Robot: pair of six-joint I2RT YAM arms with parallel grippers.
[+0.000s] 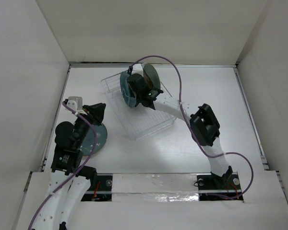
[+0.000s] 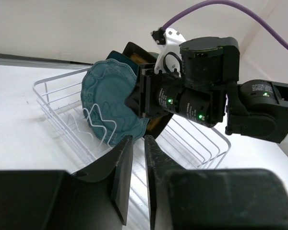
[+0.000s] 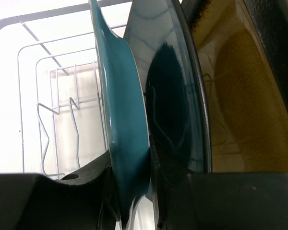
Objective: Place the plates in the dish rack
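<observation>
Right wrist view: right gripper point(image 3: 132, 188) clamped on scalloped teal plate point(image 3: 120, 120), upright in dish rack point(image 3: 38, 115), dark teal plate point(image 3: 169, 110) just beside, mustard plate point(image 3: 249, 96) behind. Left gripper point(image 2: 138, 142) slightly parted, empty, near round teal-blue plate point(image 1: 98, 140) on table point(image 1: 206, 91).

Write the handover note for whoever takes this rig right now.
Left gripper: barely open, empty, near the round plate on the table.
Right gripper: shut on the scalloped plate, which stands in the rack.
Done: dark plate and mustard plate racked behind it.
Left: release the scalloped plate, rack the round one. Fifth plate, green, already in the rack.
</observation>
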